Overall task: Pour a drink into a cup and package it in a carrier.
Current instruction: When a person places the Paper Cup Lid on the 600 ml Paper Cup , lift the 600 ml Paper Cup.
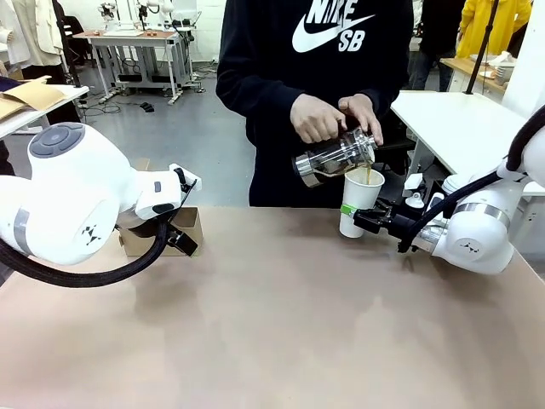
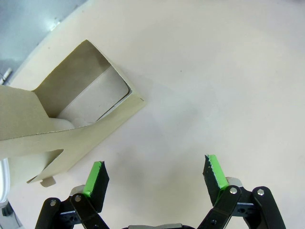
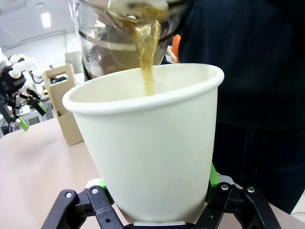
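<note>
A person's hands [image 1: 317, 118] tilt a clear glass jug [image 1: 335, 158] over the tall white cup [image 1: 361, 200]. The brown drink [image 3: 148, 57] streams from the jug [image 3: 105, 43] into the cup [image 3: 152, 143]. My right gripper [image 1: 358, 215] is shut on the cup's lower part and holds it upright just above the table. The green pads press its sides in the right wrist view. At the table's left stands the brown cardboard carrier [image 1: 183, 230]. My left gripper [image 2: 155, 167] hangs open beside the carrier [image 2: 81, 109], with nothing between its fingers.
The tan table top [image 1: 272, 324] stretches wide in front of both arms. Small white lidded items [image 1: 415, 201] stand behind my right arm. A white side table [image 1: 460, 119] is at the back right. The person stands at the far edge, centre.
</note>
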Controlling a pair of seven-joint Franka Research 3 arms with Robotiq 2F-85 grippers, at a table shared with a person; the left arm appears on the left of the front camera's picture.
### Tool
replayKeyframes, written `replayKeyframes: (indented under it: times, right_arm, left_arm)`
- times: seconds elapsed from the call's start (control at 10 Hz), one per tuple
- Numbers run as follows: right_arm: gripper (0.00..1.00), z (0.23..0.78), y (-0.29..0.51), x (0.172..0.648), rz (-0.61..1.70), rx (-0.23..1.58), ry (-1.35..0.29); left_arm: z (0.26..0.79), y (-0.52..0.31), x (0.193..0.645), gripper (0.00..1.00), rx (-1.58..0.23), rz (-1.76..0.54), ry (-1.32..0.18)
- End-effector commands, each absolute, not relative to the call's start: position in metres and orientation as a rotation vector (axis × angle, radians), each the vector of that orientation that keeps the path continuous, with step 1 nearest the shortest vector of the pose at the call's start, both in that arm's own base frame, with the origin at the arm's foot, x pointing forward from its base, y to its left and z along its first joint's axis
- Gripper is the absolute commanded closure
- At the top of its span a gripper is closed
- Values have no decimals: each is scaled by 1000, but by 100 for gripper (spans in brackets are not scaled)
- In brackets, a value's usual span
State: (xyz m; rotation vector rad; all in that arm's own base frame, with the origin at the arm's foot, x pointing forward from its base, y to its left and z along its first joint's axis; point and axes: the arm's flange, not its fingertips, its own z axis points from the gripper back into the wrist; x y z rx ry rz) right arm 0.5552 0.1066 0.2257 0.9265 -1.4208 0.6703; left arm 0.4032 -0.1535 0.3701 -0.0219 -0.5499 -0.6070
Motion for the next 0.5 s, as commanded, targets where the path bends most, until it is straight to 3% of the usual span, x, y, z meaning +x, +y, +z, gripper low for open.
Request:
replayKeyframes:
  times: [0.0, 0.4]
  right_arm:
    - [20, 228, 109, 559, 676, 917, -1443]
    - [20, 228, 109, 559, 676, 917, -1443]
  left_arm:
    - [370, -152, 403, 0, -24, -605, -550]
    - [370, -152, 403, 0, -24, -605, -550]
